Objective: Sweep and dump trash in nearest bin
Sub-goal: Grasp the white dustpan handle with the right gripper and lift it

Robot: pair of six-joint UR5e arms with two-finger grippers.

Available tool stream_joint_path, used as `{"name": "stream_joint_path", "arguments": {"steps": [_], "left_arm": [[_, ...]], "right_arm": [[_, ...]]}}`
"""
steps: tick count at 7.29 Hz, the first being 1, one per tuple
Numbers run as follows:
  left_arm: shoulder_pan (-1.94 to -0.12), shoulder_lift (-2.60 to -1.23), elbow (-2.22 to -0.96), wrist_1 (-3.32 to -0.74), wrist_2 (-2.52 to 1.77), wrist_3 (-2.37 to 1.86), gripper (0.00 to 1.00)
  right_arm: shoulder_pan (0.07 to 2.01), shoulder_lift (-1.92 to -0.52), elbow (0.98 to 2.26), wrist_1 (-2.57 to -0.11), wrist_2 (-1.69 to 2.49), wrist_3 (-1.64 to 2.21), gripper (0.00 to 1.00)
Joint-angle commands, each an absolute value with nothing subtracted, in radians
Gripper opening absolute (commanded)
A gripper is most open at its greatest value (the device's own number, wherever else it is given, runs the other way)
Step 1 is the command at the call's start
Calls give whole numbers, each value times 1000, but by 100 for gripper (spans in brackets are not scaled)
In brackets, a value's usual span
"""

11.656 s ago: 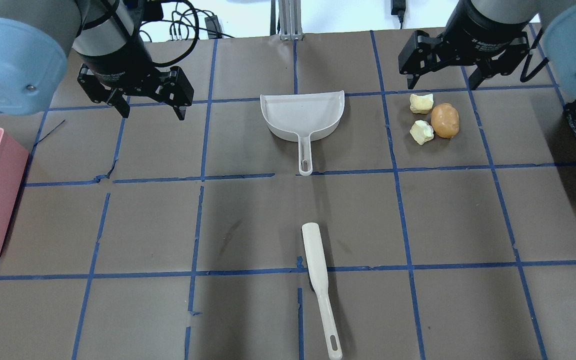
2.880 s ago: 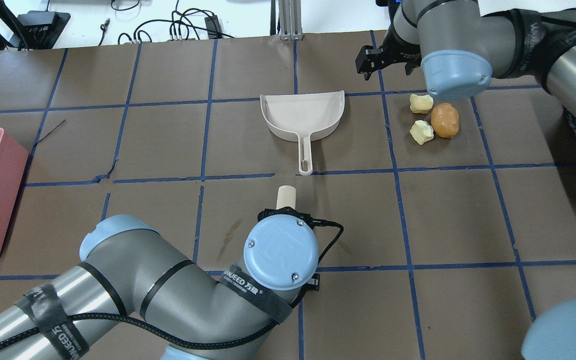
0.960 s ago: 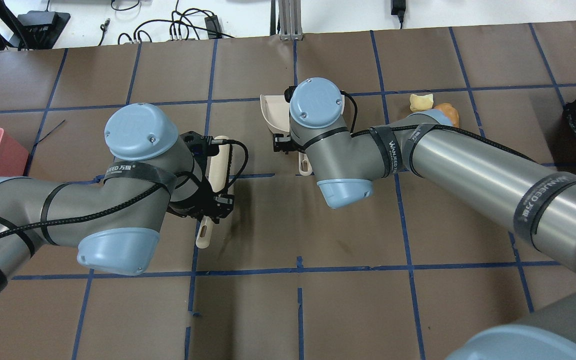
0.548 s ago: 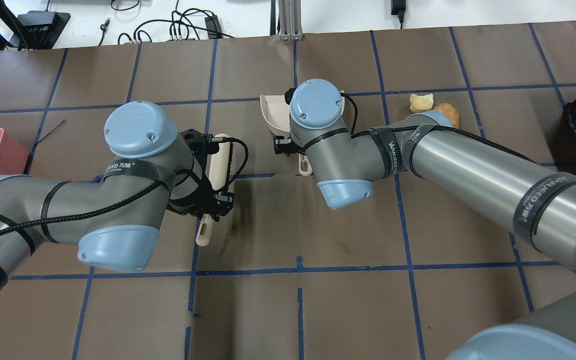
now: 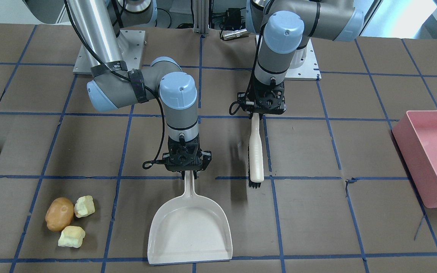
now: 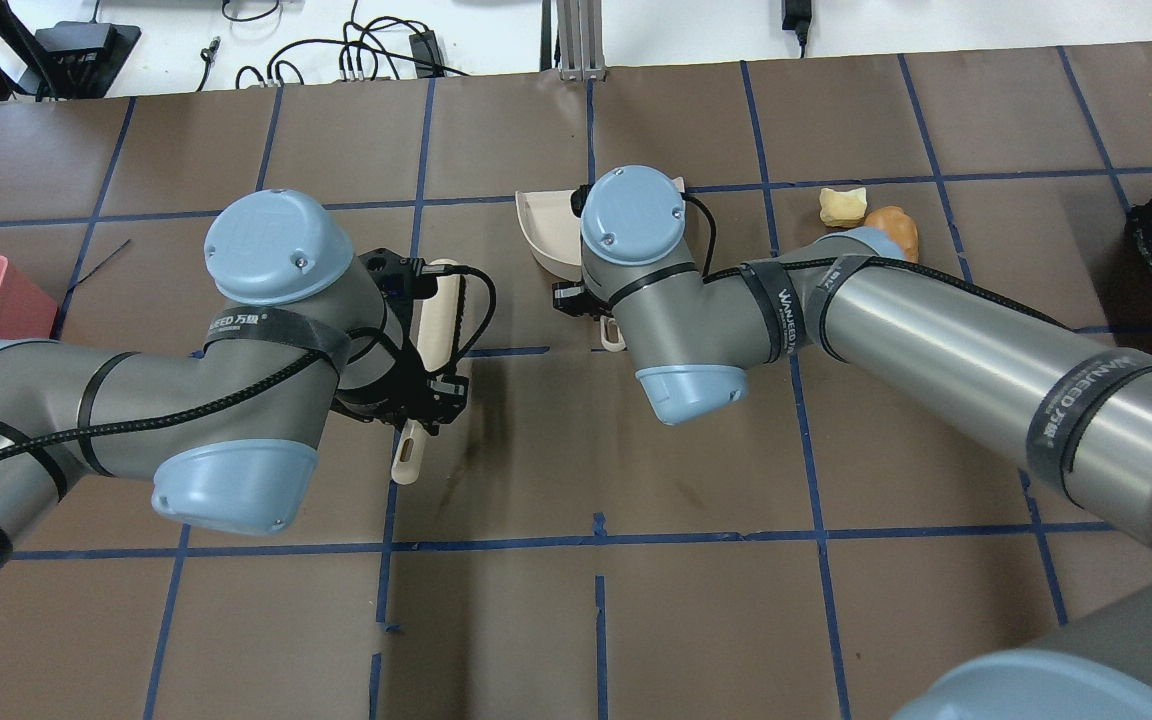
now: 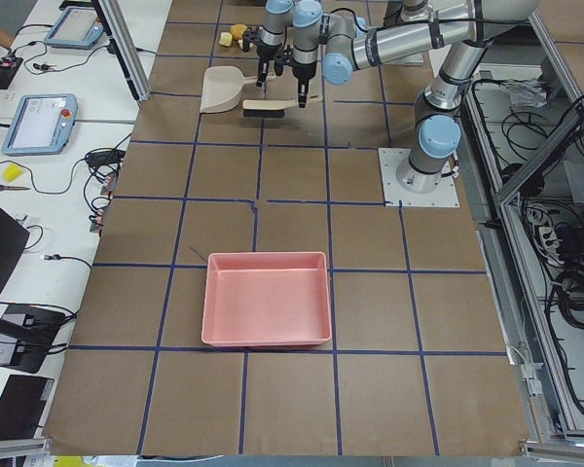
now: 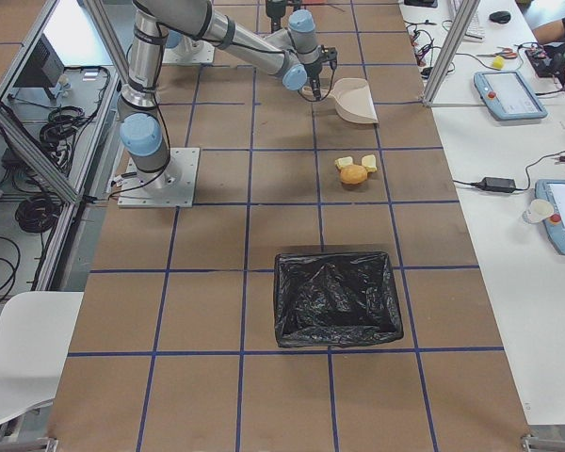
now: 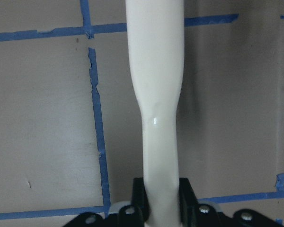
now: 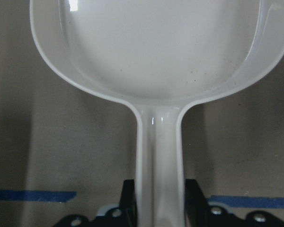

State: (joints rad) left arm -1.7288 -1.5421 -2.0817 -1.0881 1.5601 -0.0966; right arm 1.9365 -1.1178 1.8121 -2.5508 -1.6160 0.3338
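The trash lies together on the table: a tan-orange lump (image 5: 59,213) and two pale yellow-green foam chunks (image 5: 84,206) (image 5: 71,237). In the overhead view my right arm hides one chunk. My right gripper (image 5: 188,172) is shut on the handle of the white dustpan (image 5: 190,227), whose open mouth points away from me; the trash is to its side, about one grid square off. The right wrist view shows the pan (image 10: 156,56) empty. My left gripper (image 5: 262,112) is shut on the handle of the white brush (image 5: 256,151), held level beside the dustpan.
A pink bin (image 5: 431,151) stands on the table on my left side. A black bag-lined bin (image 8: 337,297) stands on my right side, nearer the trash. The brown table (image 5: 317,212) carries a grid of blue tape.
Both grippers were open and empty at first, with dustpan and brush on the table; now each holds its tool. Over the last second both arms and the dustpan shifted only slightly.
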Motion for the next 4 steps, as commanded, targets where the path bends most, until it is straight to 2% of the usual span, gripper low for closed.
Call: {"name": "stream_joint_path", "arguments": {"steps": [1, 2, 4], "left_arm": [[-1729, -1543, -2082, -1089, 1560, -97, 1], [-1729, -1543, -2083, -1088, 1560, -97, 1], [-1729, -1543, -2082, -1089, 1560, -97, 1]], "right_arm": [[1927, -1130, 1801, -2551, -1617, 309, 5], [1908, -1143, 1783, -2548, -1612, 295, 4], [1812, -1217, 1726, -2344, -1597, 203, 2]]}}
